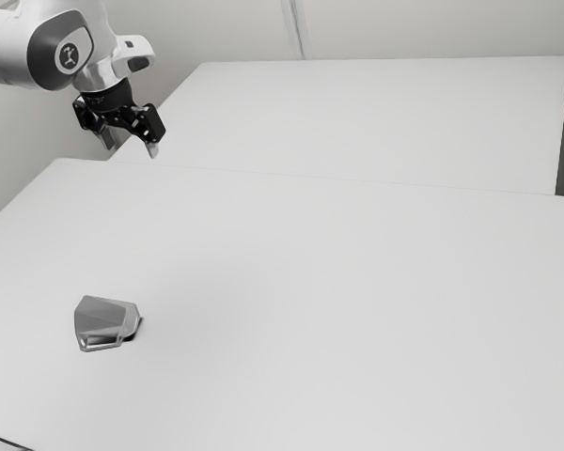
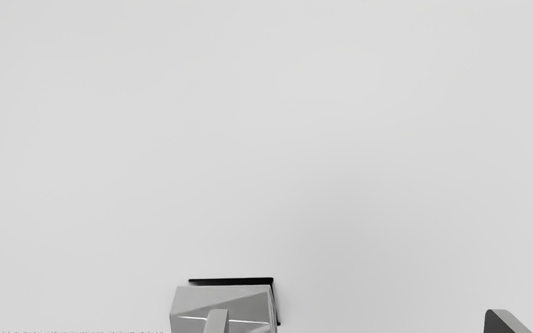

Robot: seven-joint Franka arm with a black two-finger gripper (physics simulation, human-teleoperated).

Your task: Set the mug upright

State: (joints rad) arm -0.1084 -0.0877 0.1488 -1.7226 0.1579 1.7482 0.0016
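White table; grey mug on its side, axis near level.

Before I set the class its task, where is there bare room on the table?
The table has room from the mug to the exterior view's right edge, and between mug and far edge. It is crowded around the mug.

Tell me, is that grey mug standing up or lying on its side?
Tipped: the mug lies on its side on the table. Its side wall faces up, where an upright mug would show its rim.
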